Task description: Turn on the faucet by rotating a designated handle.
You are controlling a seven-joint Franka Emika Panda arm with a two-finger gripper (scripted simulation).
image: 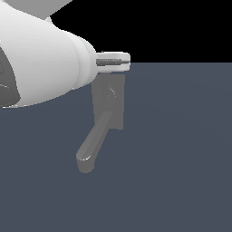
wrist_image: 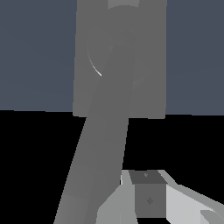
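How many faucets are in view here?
1. The faucet sits mid-floor just under the gripper, its spout running toward the exterior view's lower left. The arm may hide others.

Exterior view: white arm (image: 41, 59) fills the view's upper left. Gripper (image: 113, 60) projects toward the view's right, directly above the faucet (image: 108, 102) base plate; finger spacing not discernible. Grey spout (image: 93, 140) runs from the plate down toward the view's lower left over the slate floor (image: 181, 158). Handle not distinguishable.
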